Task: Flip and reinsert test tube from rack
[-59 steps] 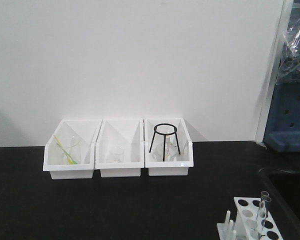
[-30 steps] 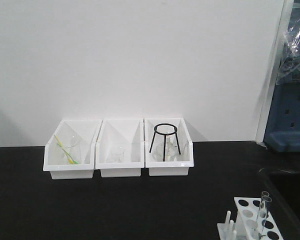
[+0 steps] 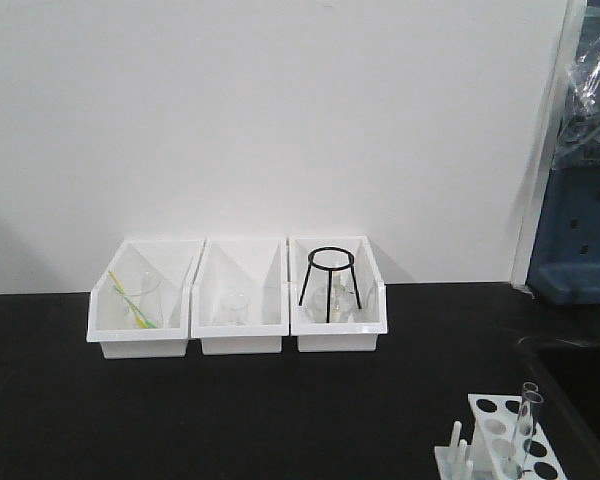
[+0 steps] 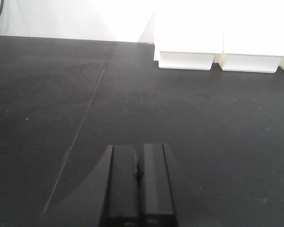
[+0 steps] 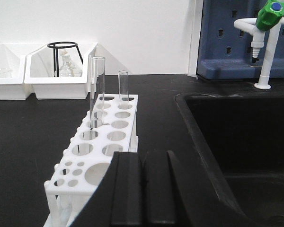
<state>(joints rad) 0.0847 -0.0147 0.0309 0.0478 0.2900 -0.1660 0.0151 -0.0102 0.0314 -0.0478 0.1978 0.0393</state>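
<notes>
The white test tube rack [image 3: 500, 432] stands on the black bench at the bottom right; it also shows in the right wrist view [image 5: 114, 124]. A tall clear test tube [image 5: 97, 90] stands upright in a left-row hole, and a shorter tube [image 5: 123, 87] stands in a far hole. In the front view two tubes show above the rack. My right gripper [image 5: 143, 161] is shut and empty, just right of the rack's near end. My left gripper [image 4: 138, 156] is shut and empty over bare bench, far from the rack.
Three white open-front bins [image 3: 238, 345] stand at the back wall; the right one holds a black tripod stand [image 3: 329, 284]. A black sink [image 5: 227, 137] lies right of the rack, with a tap [image 5: 267, 45] and a blue pegboard [image 5: 241, 38] behind it.
</notes>
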